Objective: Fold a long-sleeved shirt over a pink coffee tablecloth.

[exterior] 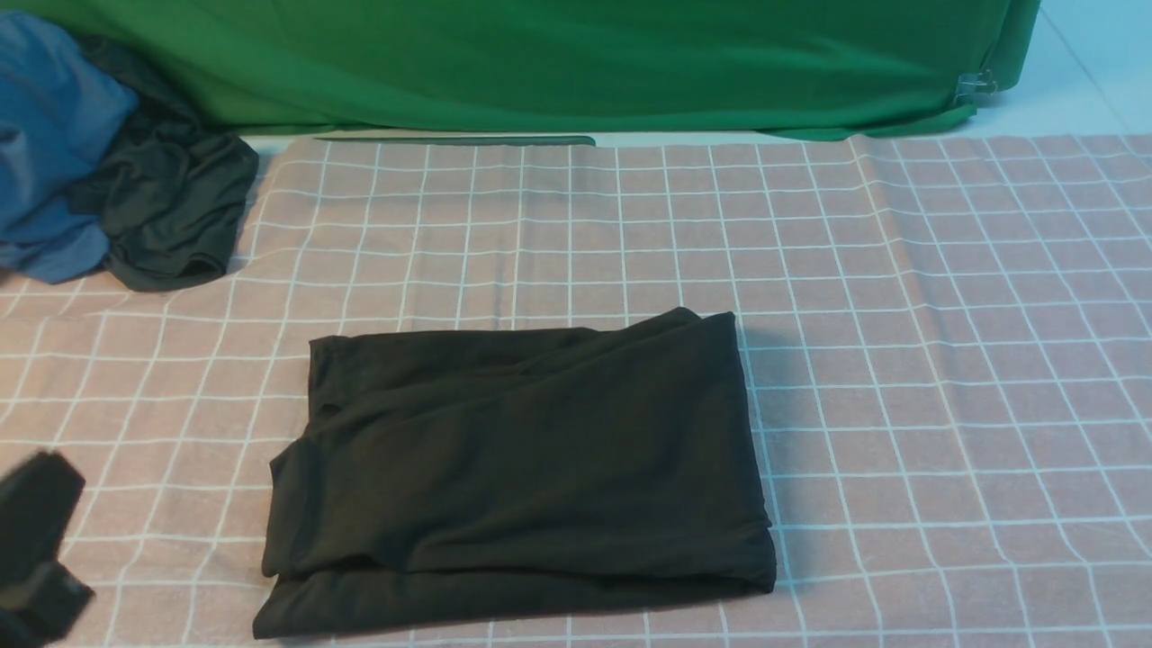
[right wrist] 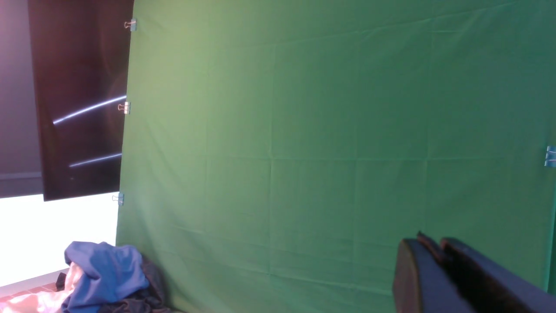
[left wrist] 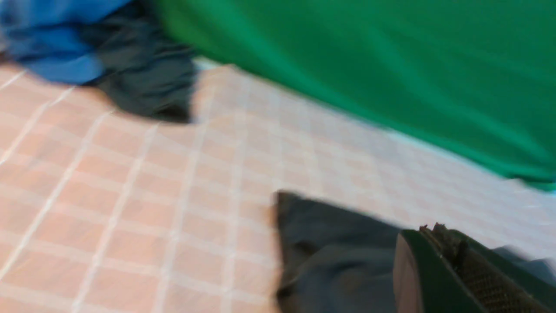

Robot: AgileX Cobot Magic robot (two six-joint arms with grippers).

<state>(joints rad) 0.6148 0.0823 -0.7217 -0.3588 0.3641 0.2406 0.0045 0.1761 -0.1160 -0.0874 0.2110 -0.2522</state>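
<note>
1. The long-sleeved shirt (exterior: 517, 472) lies folded into a rough rectangle on the pink coffee tablecloth (exterior: 945, 360), near the front edge of the surface and a little left of its middle.
2. No print, label or writing can be read on the shirt as it lies; only plain black fabric faces up.
3. The tablecloth's white grid bears no lettering.
4. The left hand (exterior: 36, 549) shows at the front left corner of the surface, apart from the shirt, its jaws together and empty; the left wrist view is blurred.
5. The right hand (right wrist: 434, 261) appears only in the right wrist view, raised against the green cloth (right wrist: 325, 152); its jaws stand almost together with nothing between them.
6. At the back left corner a blue garment (exterior: 49, 144) and a dark grey garment (exterior: 171, 207) lie heaped, touching each other.
7. Metal clips (right wrist: 124, 107) pin the green cloth's edge; no markings are legible.
</note>
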